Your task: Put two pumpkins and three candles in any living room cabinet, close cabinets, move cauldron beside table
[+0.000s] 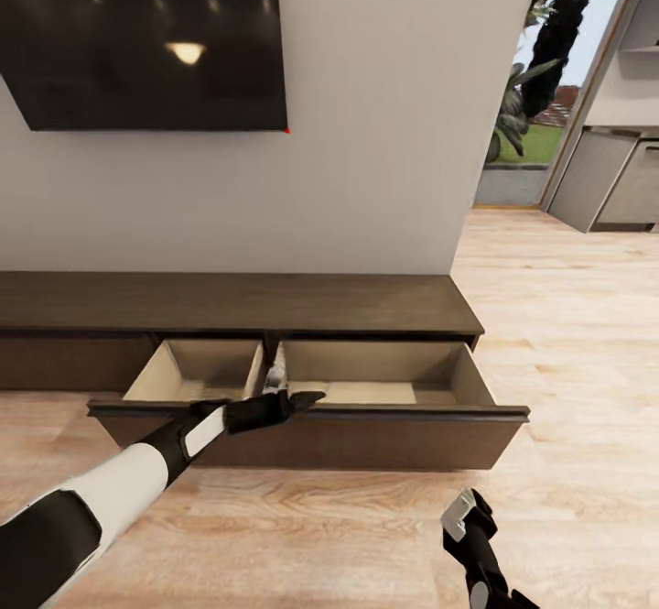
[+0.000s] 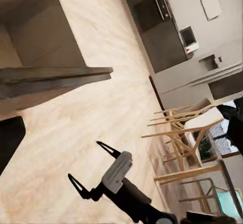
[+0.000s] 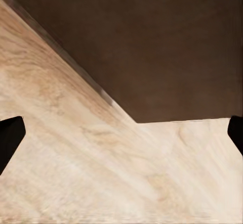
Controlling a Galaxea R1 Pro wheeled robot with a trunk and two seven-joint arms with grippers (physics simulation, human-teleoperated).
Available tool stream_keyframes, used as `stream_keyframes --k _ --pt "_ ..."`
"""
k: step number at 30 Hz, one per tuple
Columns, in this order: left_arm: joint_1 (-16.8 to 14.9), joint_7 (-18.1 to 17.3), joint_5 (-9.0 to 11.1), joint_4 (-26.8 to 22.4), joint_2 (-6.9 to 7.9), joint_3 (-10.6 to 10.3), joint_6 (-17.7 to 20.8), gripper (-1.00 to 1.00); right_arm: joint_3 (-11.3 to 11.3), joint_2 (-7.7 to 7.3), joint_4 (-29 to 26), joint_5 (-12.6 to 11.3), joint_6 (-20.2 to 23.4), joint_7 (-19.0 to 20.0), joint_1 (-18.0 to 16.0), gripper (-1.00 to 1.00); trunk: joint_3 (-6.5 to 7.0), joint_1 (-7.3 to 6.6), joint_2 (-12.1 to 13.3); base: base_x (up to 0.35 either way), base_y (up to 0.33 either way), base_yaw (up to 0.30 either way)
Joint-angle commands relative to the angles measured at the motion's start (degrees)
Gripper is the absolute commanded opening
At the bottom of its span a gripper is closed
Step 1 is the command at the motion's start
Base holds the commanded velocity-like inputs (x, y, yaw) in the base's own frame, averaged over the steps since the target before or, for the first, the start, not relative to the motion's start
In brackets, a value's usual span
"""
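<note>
The long dark-brown cabinet [image 1: 366, 302] stands against the wall with its wide drawer [image 1: 384, 375] pulled out, showing pale beige compartments. My left gripper [image 1: 307, 400] is open, resting at the top edge of the drawer front [image 1: 412, 412] with nothing between its fingers. A small pale-grey shape [image 1: 275, 371] sits at the divider between two compartments; I cannot tell what it is. My right gripper [image 1: 467, 513] hovers low over the floor before the drawer front [image 3: 152, 42], open and empty; the left wrist view shows it [image 2: 84, 159] too. Pumpkins, cauldron and table are out of view.
A dark TV [image 1: 146, 32] hangs on the wall above the cabinet. To the right, a doorway [image 1: 526, 114] shows plants and grass, with grey kitchen units [image 1: 613, 179] beyond. Wooden chairs [image 2: 182, 133] stand off behind me. Light wood floor [image 1: 302, 517] lies in front.
</note>
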Motion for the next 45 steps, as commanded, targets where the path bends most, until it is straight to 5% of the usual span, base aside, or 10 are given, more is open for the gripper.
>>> stream_keyframes --k 1,3,6,7,11,17,23,30,40,45 --pt "0.7 0.0 -0.6 1.1 0.01 -0.9 -0.1 1.00 0.1 -0.47 0.0 -0.9 0.0 1.0 0.1 1.00 0.19 -0.23 0.4 0.000 0.000 0.000" --pt "3.6 0.0 -3.0 2.9 0.15 -4.3 -0.3 1.00 0.1 -1.20 0.3 -2.4 0.0 3.7 0.4 1.00 0.55 -0.67 1.2 0.000 0.000 0.000" --pt "6.1 0.0 -3.7 3.3 0.20 -5.3 -0.4 1.00 0.1 -1.34 0.9 -2.6 0.0 4.3 0.6 1.00 1.09 -1.33 2.4 0.000 0.000 0.000" --pt "11.2 0.2 -4.1 5.3 3.04 -5.8 -0.4 1.00 0.0 -0.96 1.2 -2.4 0.0 5.1 1.0 1.00 1.27 -1.55 2.8 0.000 0.000 0.000" --pt "13.1 0.3 -7.5 14.6 2.49 -6.5 -5.9 1.00 0.0 -0.63 2.5 -2.3 0.3 7.8 1.1 1.00 1.98 -2.42 4.4 0.000 0.000 0.000" --pt "16.6 0.4 -7.8 16.7 2.43 -6.5 -7.5 1.00 -2.1 -0.77 3.7 -3.3 0.6 15.5 1.1 1.00 3.06 -3.74 6.8 0.000 0.000 0.000" --pt "20.6 4.2 -7.7 20.0 2.84 -6.5 -11.2 1.00 -6.9 -1.19 5.5 -9.4 0.9 31.8 1.1 1.00 4.14 -5.06 9.2 0.000 0.000 0.000" --pt "23.6 12.2 -7.4 22.4 3.23 -6.3 -14.9 1.00 -7.3 -1.14 6.5 -10.2 1.0 35.6 1.1 1.00 5.40 -6.60 12.0 0.000 0.000 0.000" --pt "28.1 54.2 -5.0 22.6 2.83 -4.8 -19.4 1.00 -7.4 -0.61 6.7 -10.3 1.0 35.5 3.2 1.00 7.19 -8.79 16.1 0.000 0.000 0.193" --pt "28.5 62.1 0.2 22.5 2.61 -4.3 -20.8 1.00 -7.4 -0.58 6.7 -10.3 0.9 35.5 3.2 1.00 8.09 -9.89 18.1 0.000 0.000 0.287"
